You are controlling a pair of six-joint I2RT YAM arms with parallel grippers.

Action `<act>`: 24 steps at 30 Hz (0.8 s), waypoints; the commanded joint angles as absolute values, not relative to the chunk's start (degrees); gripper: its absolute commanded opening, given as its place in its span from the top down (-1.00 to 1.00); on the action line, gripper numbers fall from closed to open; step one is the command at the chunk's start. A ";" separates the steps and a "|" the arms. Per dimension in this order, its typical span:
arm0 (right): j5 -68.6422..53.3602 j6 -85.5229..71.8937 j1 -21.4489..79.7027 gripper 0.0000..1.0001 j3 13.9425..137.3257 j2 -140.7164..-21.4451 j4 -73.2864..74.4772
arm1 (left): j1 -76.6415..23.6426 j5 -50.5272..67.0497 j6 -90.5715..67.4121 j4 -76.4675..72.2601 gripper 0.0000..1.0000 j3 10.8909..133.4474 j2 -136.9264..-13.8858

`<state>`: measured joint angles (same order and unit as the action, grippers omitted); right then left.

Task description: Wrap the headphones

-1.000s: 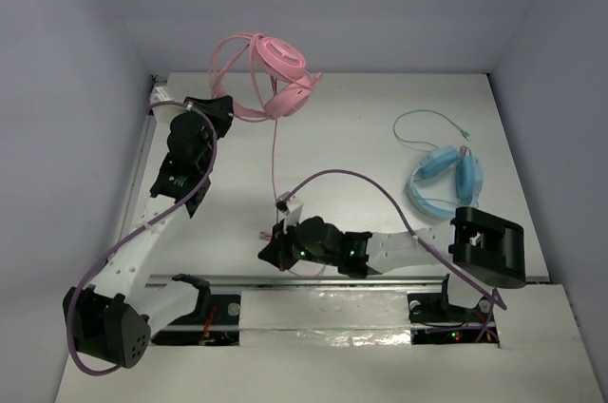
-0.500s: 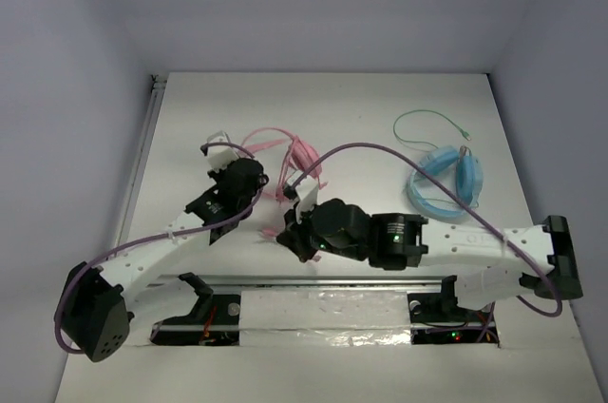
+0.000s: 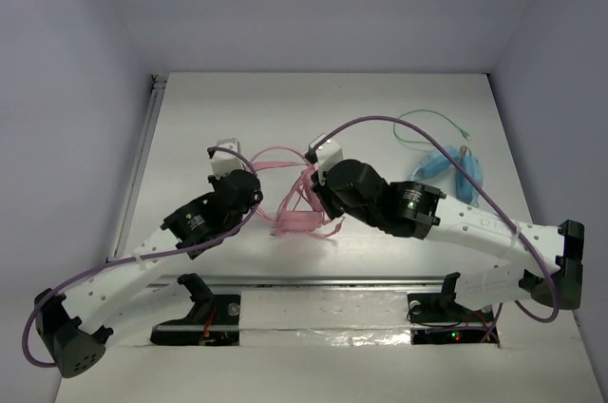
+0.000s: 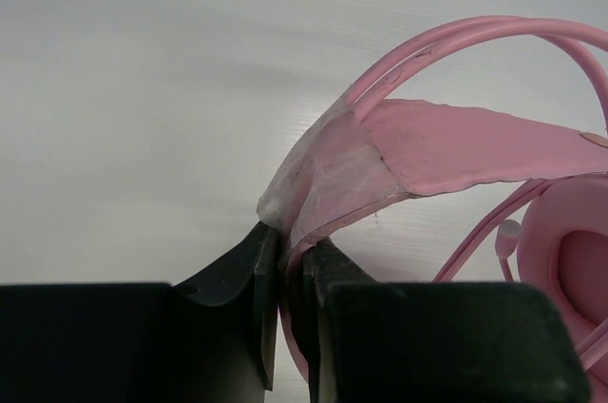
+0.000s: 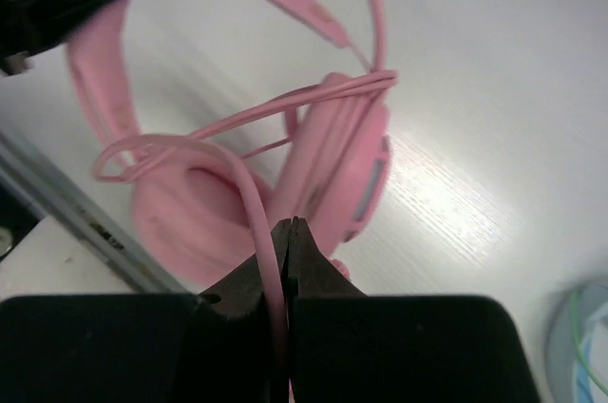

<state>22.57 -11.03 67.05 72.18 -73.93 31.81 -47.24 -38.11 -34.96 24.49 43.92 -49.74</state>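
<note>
The pink headphones (image 3: 302, 215) hang over the middle of the table between my two grippers. My left gripper (image 3: 258, 192) is at their left and is shut on the thin pink headband (image 4: 456, 142), pinched between the jaws (image 4: 290, 246); an ear cup (image 4: 570, 260) shows at the right edge of that view. My right gripper (image 3: 319, 205) is at their right and is shut on the thin pink cable (image 5: 249, 199), which runs down between its closed jaws (image 5: 288, 228). The two ear cups (image 5: 332, 161) sit just beyond the fingertips, with cable loops draped across them.
Light blue headphones (image 3: 454, 173) with a green cable (image 3: 423, 123) lie at the right of the table, close behind my right forearm; their edge shows in the right wrist view (image 5: 581, 346). The arms' purple cables arc above the table. A rail runs along the near edge.
The headphones came from the far left back toward the table's middle with my left gripper. My right gripper moved from the near middle up to their right side, holding the cable.
</note>
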 commanded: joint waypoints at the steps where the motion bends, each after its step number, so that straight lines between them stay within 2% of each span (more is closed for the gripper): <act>1: 27.68 -8.96 64.87 1.00 74.18 -72.77 32.17 | -47.46 -35.16 -32.18 26.27 1.00 49.39 -47.90; 6: 32.87 -8.79 61.97 1.00 74.36 -73.30 30.59 | -47.46 -27.36 -25.33 26.11 1.00 50.98 -47.11; 12: 32.17 -8.26 58.18 1.00 72.95 -73.48 26.72 | -47.46 -18.48 -21.98 24.88 1.00 51.85 -46.85; 21: 29.11 -13.44 52.39 0.99 63.47 -71.55 16.01 | -44.65 -6.61 -22.67 19.52 1.00 55.89 -44.04; 24: 23.76 -14.85 50.72 0.85 59.60 -68.91 10.74 | -42.11 -2.83 -23.37 17.06 1.00 57.47 -43.51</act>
